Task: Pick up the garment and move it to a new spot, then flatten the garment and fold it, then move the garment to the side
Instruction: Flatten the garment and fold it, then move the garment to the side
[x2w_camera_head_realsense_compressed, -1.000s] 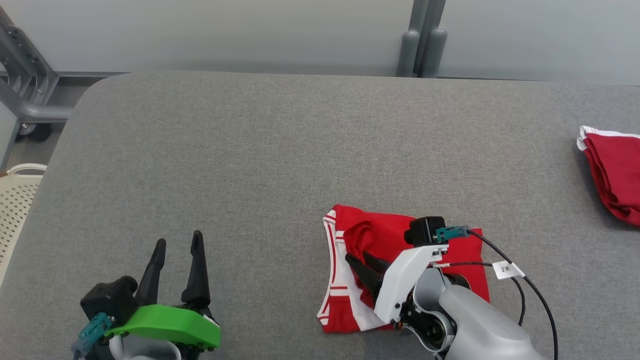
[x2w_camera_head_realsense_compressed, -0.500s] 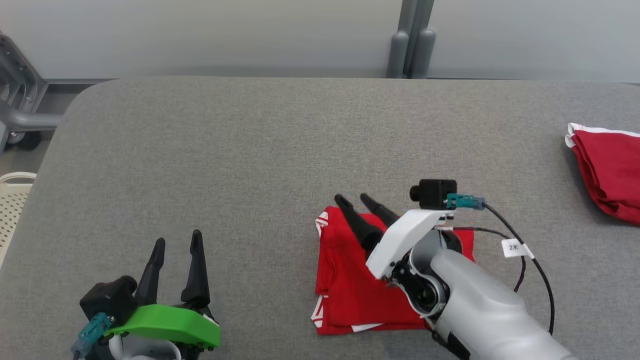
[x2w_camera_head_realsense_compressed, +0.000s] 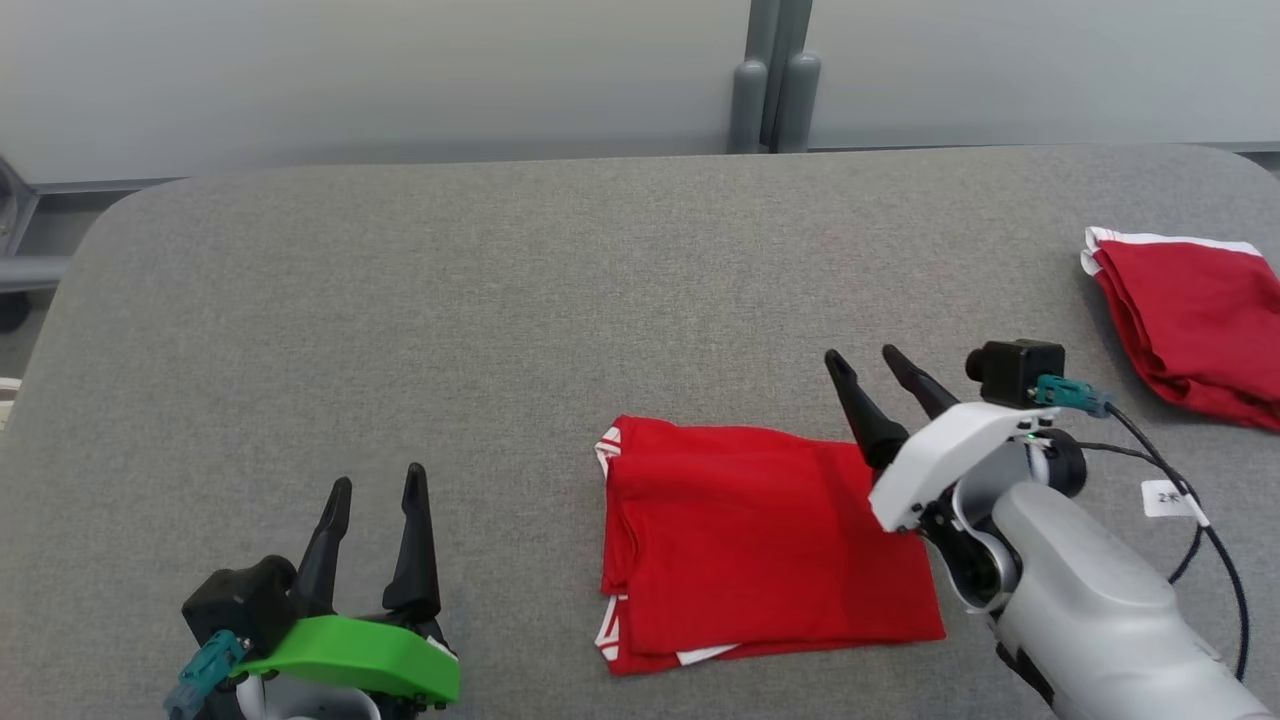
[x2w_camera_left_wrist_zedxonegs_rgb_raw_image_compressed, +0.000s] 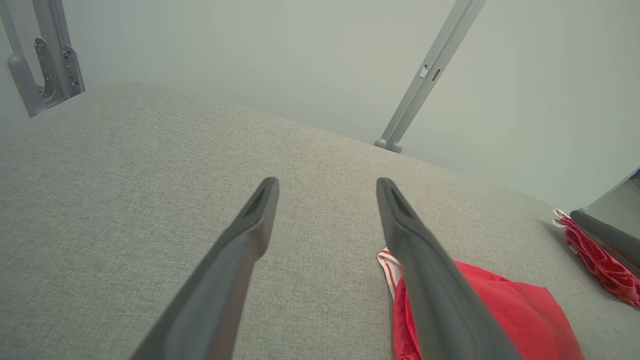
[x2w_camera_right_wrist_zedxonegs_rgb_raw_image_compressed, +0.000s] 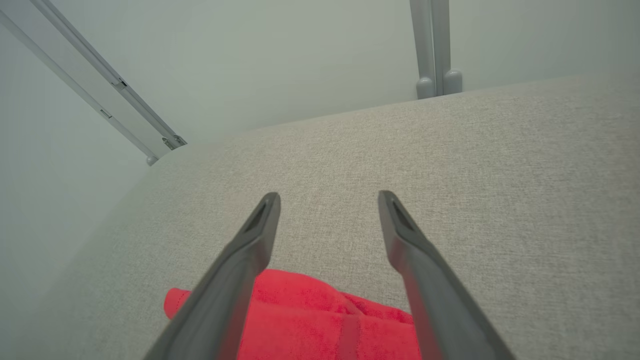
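Observation:
The garment (x2w_camera_head_realsense_compressed: 760, 545) is red with white trim and lies folded into a flat rectangle on the grey table (x2w_camera_head_realsense_compressed: 500, 300), near the front centre. It also shows in the left wrist view (x2w_camera_left_wrist_zedxonegs_rgb_raw_image_compressed: 500, 310) and the right wrist view (x2w_camera_right_wrist_zedxonegs_rgb_raw_image_compressed: 310, 320). My right gripper (x2w_camera_head_realsense_compressed: 860, 362) hangs open just past the garment's back right corner, fingers pointing away, nothing between them (x2w_camera_right_wrist_zedxonegs_rgb_raw_image_compressed: 327, 197). My left gripper (x2w_camera_head_realsense_compressed: 378, 480) stands open at the front left, well left of the garment, empty (x2w_camera_left_wrist_zedxonegs_rgb_raw_image_compressed: 327, 182).
A second red folded cloth (x2w_camera_head_realsense_compressed: 1190, 320) with a white edge lies at the table's right side. A grey post (x2w_camera_head_realsense_compressed: 775, 90) rises behind the back edge. A cable with a white tag (x2w_camera_head_realsense_compressed: 1165, 497) trails from the right wrist.
My right gripper let go of the garment, opened, and drew back to the right, off the cloth. The garment now lies folded flat. The head camera turned, shifting the whole picture.

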